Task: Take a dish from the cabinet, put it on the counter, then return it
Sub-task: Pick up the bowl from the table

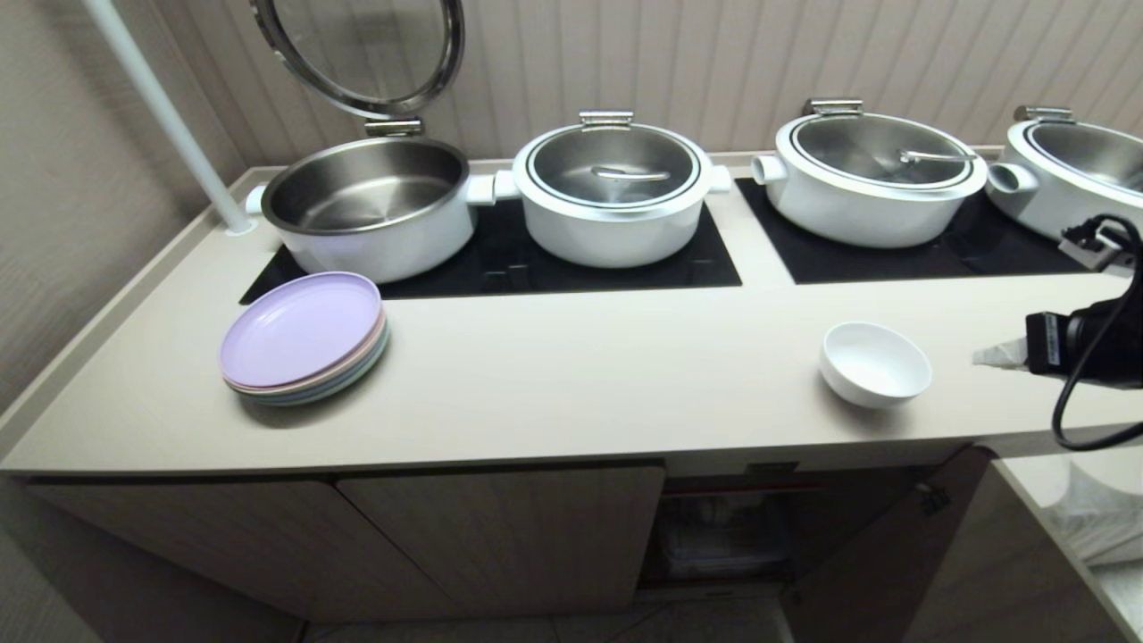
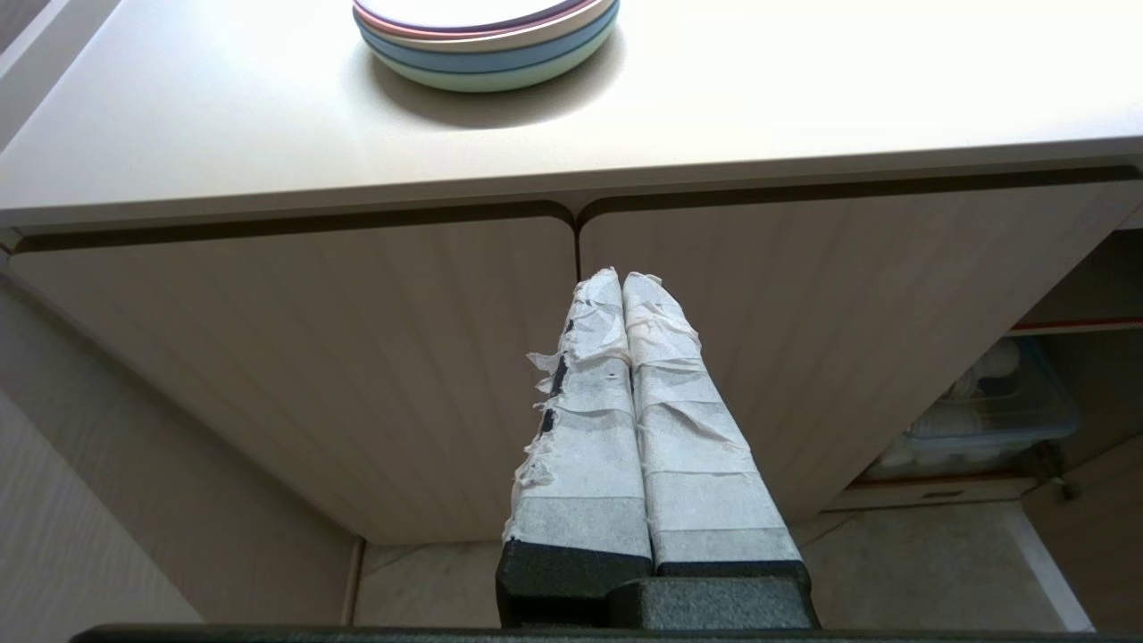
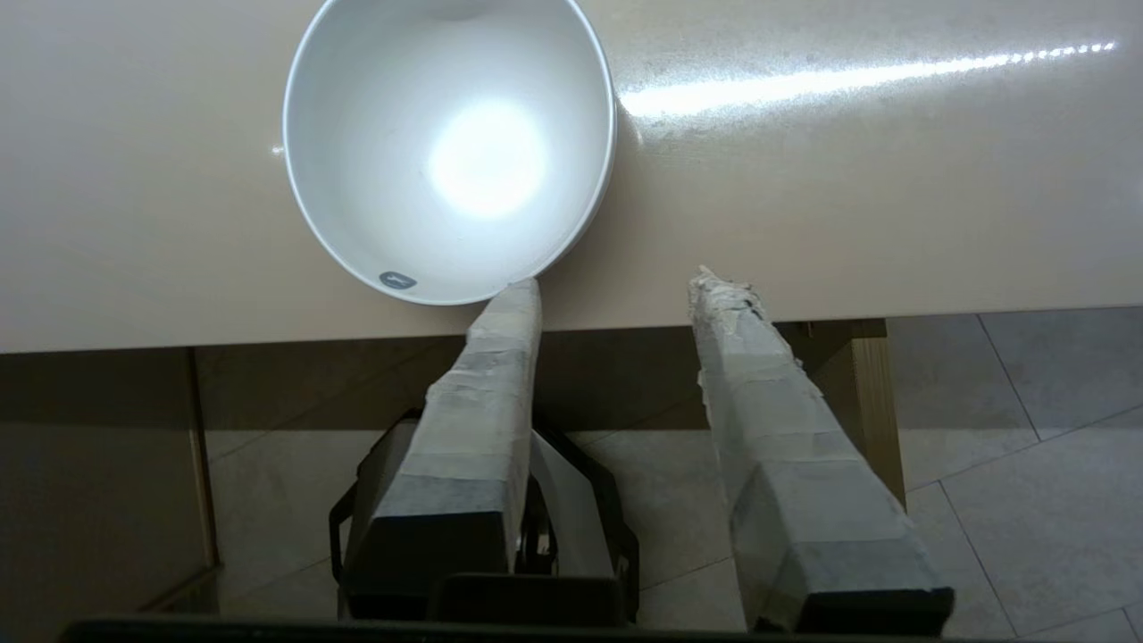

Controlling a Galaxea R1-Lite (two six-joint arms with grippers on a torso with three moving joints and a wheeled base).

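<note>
Looking at the dish sitting upright on the counter, lower right of the head view, above the open cabinet. We're seeing our right gripper hovering just beside its rim, fingers parted and holding nothing. Our left gripper is hanging pressed closed before the closed doors, below the plates.

I saw a glossy white bowl on the smooth, faintly shiny beige counter. My right gripper had fingers wrapped in rough, wrinkled white tape. The pots looked like glossy white enamel with metal-rimmed glass lids
</note>
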